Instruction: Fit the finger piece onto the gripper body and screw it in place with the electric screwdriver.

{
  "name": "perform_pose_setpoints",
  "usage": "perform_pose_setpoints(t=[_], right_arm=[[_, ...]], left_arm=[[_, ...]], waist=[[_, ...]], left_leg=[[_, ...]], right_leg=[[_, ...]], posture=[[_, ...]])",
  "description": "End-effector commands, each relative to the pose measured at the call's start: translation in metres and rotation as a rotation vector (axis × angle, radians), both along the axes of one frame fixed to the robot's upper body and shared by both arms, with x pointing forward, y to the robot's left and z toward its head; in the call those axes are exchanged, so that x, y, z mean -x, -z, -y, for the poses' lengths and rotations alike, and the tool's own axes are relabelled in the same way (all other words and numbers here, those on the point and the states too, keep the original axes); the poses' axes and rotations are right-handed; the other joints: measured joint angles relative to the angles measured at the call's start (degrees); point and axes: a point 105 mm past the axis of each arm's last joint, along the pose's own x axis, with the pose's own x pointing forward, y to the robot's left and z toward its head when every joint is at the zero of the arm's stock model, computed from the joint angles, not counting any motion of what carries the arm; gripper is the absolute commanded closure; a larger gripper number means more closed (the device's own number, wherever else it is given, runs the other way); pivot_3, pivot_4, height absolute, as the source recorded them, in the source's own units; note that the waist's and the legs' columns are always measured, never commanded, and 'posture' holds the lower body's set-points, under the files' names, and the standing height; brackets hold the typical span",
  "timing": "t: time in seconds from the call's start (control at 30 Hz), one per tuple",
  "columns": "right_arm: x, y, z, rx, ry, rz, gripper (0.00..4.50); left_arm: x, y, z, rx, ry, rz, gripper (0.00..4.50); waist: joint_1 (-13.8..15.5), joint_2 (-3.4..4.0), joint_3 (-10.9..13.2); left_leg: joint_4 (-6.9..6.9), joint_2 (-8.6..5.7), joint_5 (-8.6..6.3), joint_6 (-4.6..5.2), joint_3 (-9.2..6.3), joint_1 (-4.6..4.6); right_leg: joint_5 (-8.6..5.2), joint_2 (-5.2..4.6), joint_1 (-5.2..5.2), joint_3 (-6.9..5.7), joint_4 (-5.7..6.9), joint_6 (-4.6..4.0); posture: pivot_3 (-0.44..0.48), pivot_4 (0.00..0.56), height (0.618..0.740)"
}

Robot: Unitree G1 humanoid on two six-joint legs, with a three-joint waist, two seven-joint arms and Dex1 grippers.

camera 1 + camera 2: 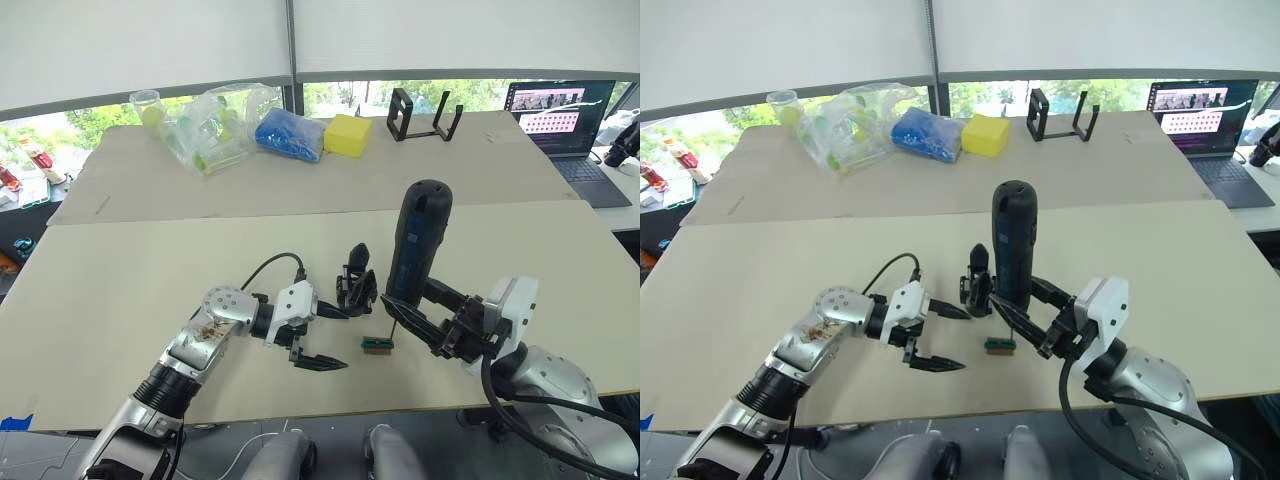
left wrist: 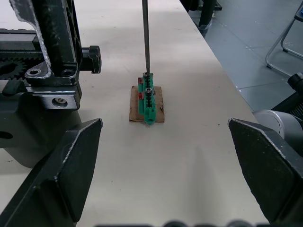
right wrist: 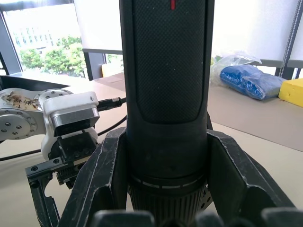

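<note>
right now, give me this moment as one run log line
right pincer: shut on electric screwdriver, upright | bit: on teal-green block | left pincer: open, empty, beside gripper body | finger piece: not identified

The electric screwdriver is black with a fine dotted grip texture and a small red mark near its top. A teal-green block sits on a brown base. The gripper body is black. The worktop is pale beige. Far back lie a yellow block and a blue bag.
</note>
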Motion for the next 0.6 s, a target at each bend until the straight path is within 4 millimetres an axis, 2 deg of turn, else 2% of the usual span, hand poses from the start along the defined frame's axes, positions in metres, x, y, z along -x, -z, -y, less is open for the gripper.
perform_pose_setpoints(t=[0.03, 0.6], right_arm=[[0.0044, -0.0152, -0.0005, -0.007, -0.007, 0.076, 2.59], [0.0044, -0.0184, -0.0001, -0.004, -0.001, 0.075, 2.59]], left_arm=[[-0.0039, -0.0091, 0.0, 0.014, 0.001, 0.042, 0.0], [-0.0048, -0.0074, -0.0016, 0.014, -0.004, 0.041, 0.0]], waist=[[0.0, 0.0, 0.0], [0.0, 0.0, 0.0]], left_leg=[[0.0, 0.0, 0.0, 0.0, 0.0, 0.0], [0.0, 0.0, 0.0, 0.0, 0.0, 0.0]], right_leg=[[0.0, 0.0, 0.0, 0.0, 0.0, 0.0], [0.0, 0.0, 0.0, 0.0, 0.0, 0.0]], posture=[[0.0, 0.15, 0.74], [0.0, 0.15, 0.74]])
